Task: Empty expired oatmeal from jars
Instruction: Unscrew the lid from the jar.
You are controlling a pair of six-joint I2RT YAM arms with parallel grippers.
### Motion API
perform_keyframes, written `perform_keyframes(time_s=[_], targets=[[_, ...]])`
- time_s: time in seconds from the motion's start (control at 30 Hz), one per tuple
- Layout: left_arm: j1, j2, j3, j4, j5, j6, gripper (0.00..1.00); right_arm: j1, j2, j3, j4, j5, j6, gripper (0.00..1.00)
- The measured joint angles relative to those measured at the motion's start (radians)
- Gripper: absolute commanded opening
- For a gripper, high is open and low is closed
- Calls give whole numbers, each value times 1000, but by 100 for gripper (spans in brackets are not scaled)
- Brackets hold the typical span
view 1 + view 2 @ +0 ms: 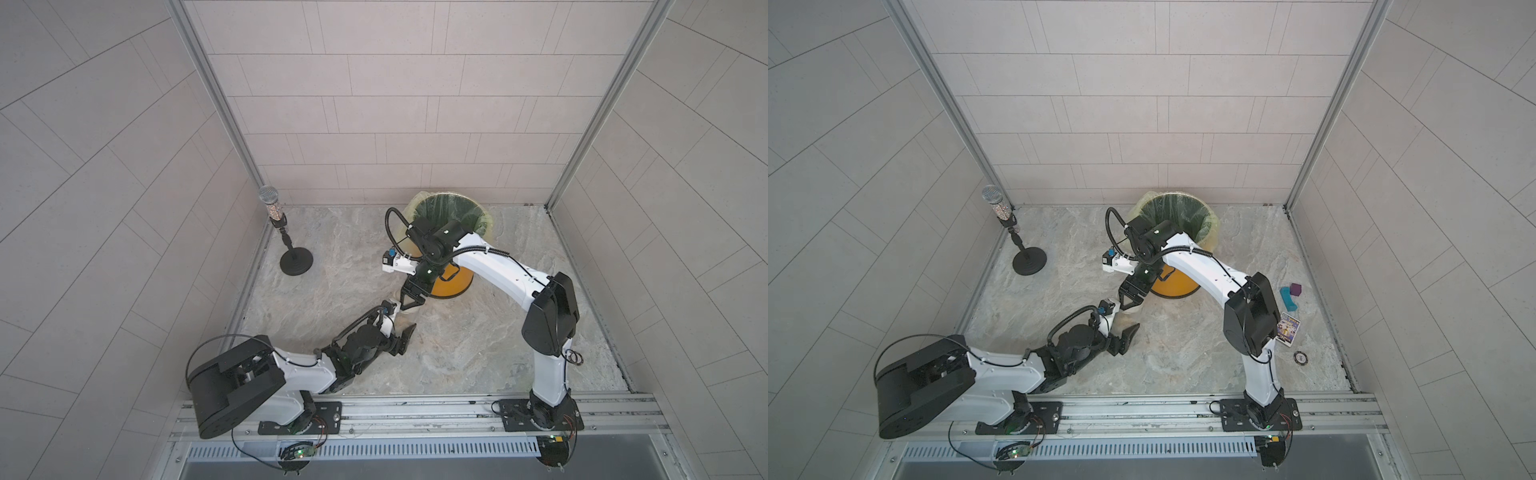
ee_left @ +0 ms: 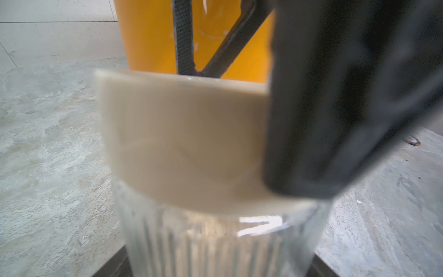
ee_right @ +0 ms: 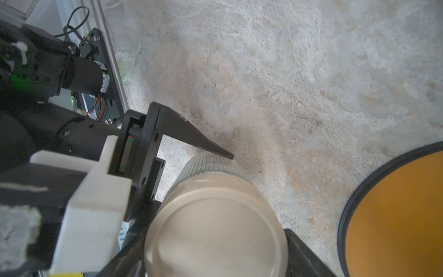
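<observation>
– Pincer state, each arm?
– Left pincer (image 1: pixel 406 321) comes in level from the front-left corner side and is clenched on the ribbed glass wall of the jar (image 3: pixel 213 165). Right pincer (image 1: pixel 411 306) points down from above. Its fingers (image 3: pixel 306 254) sit against opposite sides of the cream lid (image 3: pixel 215 227) with no gap showing, so I record it as grasping the lid.
– Where is the jar?
– Near the middle of the desk (image 1: pixel 457 353), standing just front-left of the orange bin (image 1: pixel 459 286), which sits toward the back edge. Jar and bin are near but apart. Lid is on. Oatmeal cannot be made out through the ribbing.
– Which relation governs the next move?
– The jar's long axis is upright and runs straight up into the right pincer. Judgement: lid removal comes next, a twist about that axis, with the right arm turning and the left arm bracing. The bin mouth lies beyond the jar toward the back edge and higher, so the left arm, holding the body, is better placed to lift and tip.
– Risk?
– The glass may rotate in the side grip if the lid is tight.
</observation>
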Motion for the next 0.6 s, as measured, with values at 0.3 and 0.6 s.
perform_keyframes(time_s=[0.3, 0.6], targets=[[2, -127, 16, -131, 60, 29, 0, 16, -60, -9, -34, 8, -209, 77], [15, -224, 26, -251, 40, 28, 0, 19, -118, -13, -8, 46, -133, 99]])
